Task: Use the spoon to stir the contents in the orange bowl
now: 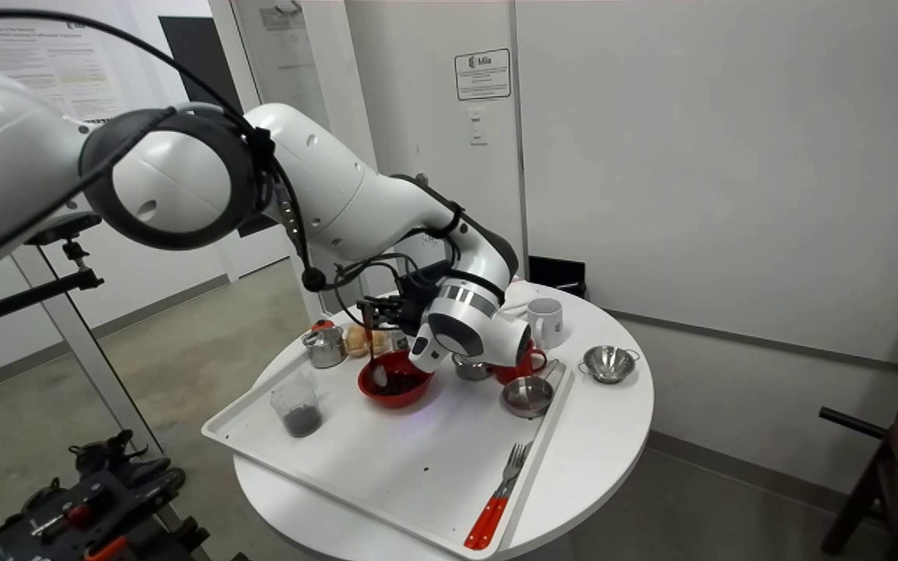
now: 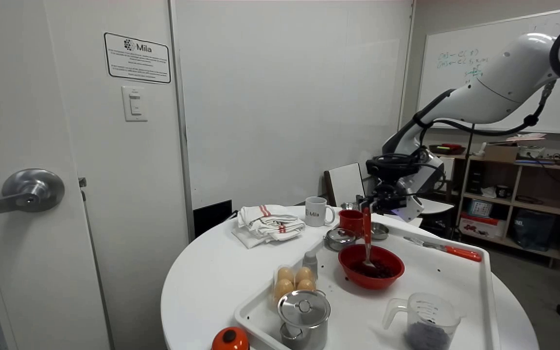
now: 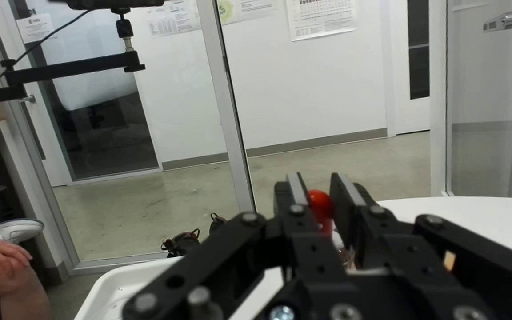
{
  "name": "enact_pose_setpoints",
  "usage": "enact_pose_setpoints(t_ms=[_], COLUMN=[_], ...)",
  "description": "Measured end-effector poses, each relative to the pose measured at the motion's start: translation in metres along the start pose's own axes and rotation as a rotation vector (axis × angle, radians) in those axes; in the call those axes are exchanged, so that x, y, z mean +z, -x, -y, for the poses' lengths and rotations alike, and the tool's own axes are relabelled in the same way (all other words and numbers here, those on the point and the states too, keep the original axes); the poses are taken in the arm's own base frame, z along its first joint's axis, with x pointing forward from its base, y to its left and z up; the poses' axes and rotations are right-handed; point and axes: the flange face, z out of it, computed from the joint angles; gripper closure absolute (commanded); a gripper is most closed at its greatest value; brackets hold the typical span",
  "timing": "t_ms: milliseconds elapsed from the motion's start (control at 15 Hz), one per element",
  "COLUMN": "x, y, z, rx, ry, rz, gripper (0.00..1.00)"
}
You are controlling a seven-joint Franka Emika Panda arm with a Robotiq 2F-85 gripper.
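- Orientation: we find the short spoon [image 2: 367, 233], reddish handle and grey metal head, standing in the wide, shallow, round red-orange bowl [image 2: 371, 283]. Handle end points up, head points down.
- Long axis: we read it as near vertical in both exterior views, with a slight lean.
- Fill: we see dark, lumpy contents [image 2: 384, 268] in the bottom of the bowl, the spoon's head among them. Whether the head touches the bowl's floor, we cannot tell.
- Near the bowl: a translucent plastic measuring cup [image 2: 435, 306] with a side handle; we note dark matter [image 2: 426, 335] in its lower part.
- Lidded ware: 1 shiny, cylindrical metal pot [image 2: 314, 335] with its lid on, 4 light-brown eggs [image 2: 305, 284] just beside it; 1 squat, round metal pot [image 2: 341, 238], also lidded, near the bowl. We cannot make out the inside of either pot.
- Support: we log the bowl, measuring cup and cylindrical pot on the white, rectangular, rimmed tray [image 1: 379, 460], itself on the round white table [image 1: 609, 425].
- Jaws: clenched on the upper part of the spoon's handle. In the wrist view we see the rounded red handle end between the 2 black fingers of the gripper [image 3: 319, 195].
- Pose: in an exterior view we see the white, jointed robot arm [image 1: 363, 202] slope down from the upper left; the gripper is held about level above the bowl, crosswise to the spoon.
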Motion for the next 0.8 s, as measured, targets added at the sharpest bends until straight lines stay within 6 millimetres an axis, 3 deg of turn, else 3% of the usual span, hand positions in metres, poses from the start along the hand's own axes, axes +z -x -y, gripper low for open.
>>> enact_pose_setpoints(t_ms=[467, 800], x=[-0.017, -0.040], y=[-0.011, -0.017], z=[-0.002, -0.004], rx=[0.015, 0.026], ry=[-0.074, -0.161], rz=[0.008, -0.008], gripper=[0.95, 0.95])
